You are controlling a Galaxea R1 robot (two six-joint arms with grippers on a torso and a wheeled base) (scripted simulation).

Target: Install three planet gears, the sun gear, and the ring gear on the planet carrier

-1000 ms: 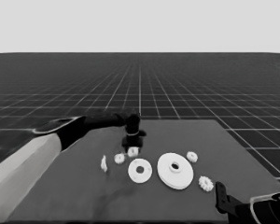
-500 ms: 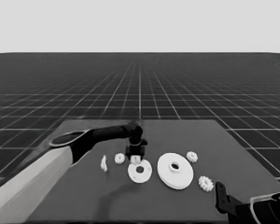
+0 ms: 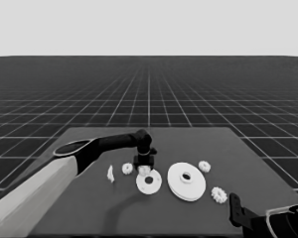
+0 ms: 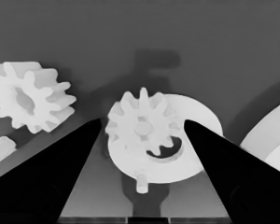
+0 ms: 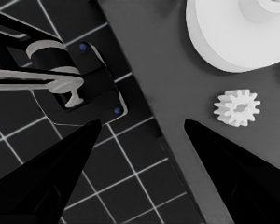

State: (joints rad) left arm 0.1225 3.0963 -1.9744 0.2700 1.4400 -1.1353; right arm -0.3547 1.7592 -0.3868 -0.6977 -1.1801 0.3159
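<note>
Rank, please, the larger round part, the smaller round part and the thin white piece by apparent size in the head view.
1. Larger round part, nearer the camera.
2. Smaller round part, partly covered by the gear at the left gripper.
3. Thin white piece, smallest.

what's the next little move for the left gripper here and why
Probably lift the left gripper straight up and go for the next gear. In its wrist view a small gear already sits on the smaller round part, and both fingers stand clear of its teeth. Another loose gear lies just beside. The right gripper waits at the table's near right corner.
</note>
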